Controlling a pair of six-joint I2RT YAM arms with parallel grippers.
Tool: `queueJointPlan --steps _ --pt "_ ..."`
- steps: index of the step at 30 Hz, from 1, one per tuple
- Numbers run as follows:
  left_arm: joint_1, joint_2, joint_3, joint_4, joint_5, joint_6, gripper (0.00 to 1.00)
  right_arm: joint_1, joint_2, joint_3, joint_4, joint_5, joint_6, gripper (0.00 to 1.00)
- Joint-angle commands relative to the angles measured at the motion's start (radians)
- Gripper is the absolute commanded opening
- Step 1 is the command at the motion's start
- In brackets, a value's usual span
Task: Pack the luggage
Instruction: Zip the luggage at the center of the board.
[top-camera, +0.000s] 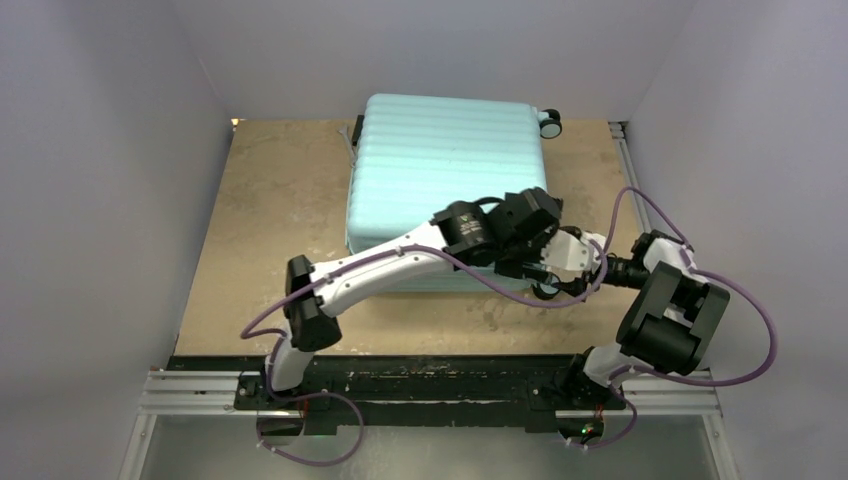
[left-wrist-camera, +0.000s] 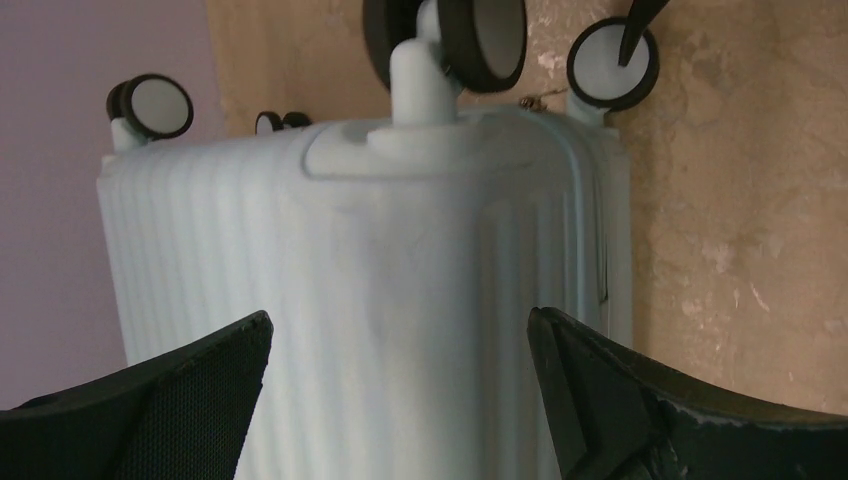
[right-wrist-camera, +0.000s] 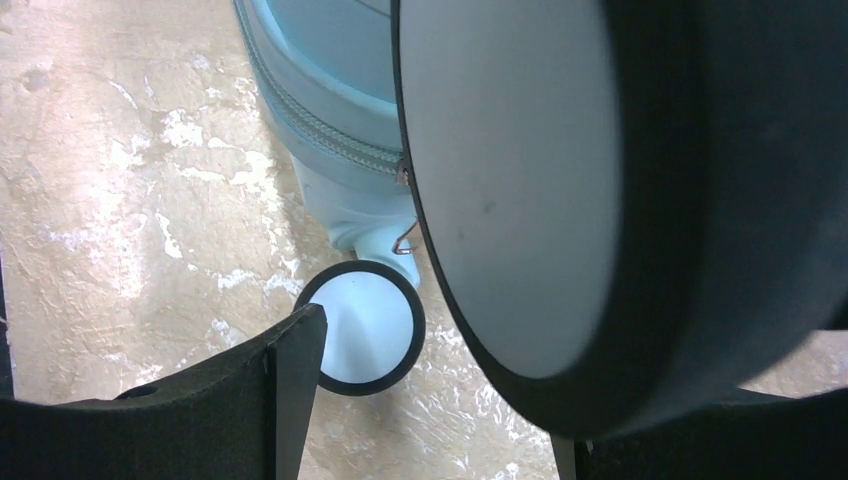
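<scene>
The luggage is a pale mint ribbed suitcase lying flat and zipped shut at the back of the table. My left gripper hangs over its near right end, open wide. In the left wrist view the ribbed shell fills the gap between the gripper's fingers. My right gripper is at the near right corner, among the wheels. In the right wrist view a big black-rimmed wheel sits between that gripper's fingers, against the right one. A gap remains beside the left finger. A second wheel stands beyond it.
The tan board lies bare left of the suitcase except for a metal tool. Another wheel sticks out at the far right corner. The zipper seam runs round the case. White walls close in on three sides, and a metal rail runs along the right edge.
</scene>
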Motion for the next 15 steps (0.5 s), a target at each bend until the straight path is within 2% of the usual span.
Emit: queueJointPlan --steps 1,5,12,15 --pt "-0.032 0.095 0.085 0.153 -0.042 0.005 0.99 -0.002 -0.030 -0.011 -0.018 -0.027 -0.010 0.76" --pt "-0.034 0.125 0.081 0.287 -0.044 -0.023 0.99 -0.008 -0.005 0.017 0.062 -0.041 0.160 0.73" --pt "-0.059 0.182 0.088 0.387 -0.015 -0.023 0.99 -0.082 0.086 0.101 0.126 -0.058 0.326 0.73" --pt "-0.063 0.222 0.117 0.399 -0.009 -0.019 0.99 -0.131 0.119 0.130 0.087 -0.057 0.279 0.73"
